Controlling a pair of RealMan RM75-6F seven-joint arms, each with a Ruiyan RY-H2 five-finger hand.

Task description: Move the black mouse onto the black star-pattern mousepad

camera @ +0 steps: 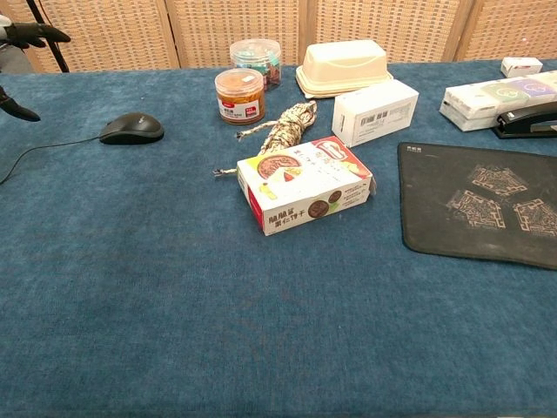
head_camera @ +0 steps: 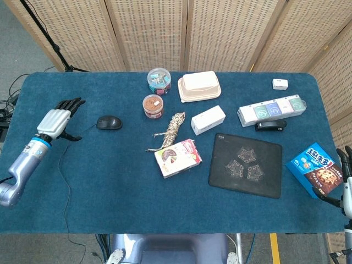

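The black mouse (head_camera: 109,122) (camera: 131,128) lies on the blue table at the left, its cord trailing toward the front edge. The black star-pattern mousepad (head_camera: 246,164) (camera: 481,205) lies flat at the right with nothing on it. My left hand (head_camera: 57,120) (camera: 16,54) hovers open just left of the mouse, fingers spread, not touching it. At the table's right edge my right hand (head_camera: 346,184) shows only partly, fingers apart and holding nothing.
A snack box (head_camera: 177,157) and a coiled rope (head_camera: 172,130) lie between mouse and pad. Two jars (head_camera: 153,105), a beige lidded box (head_camera: 199,87), a white box (head_camera: 208,119), a stapler (head_camera: 270,126) and a cookie box (head_camera: 314,169) stand around.
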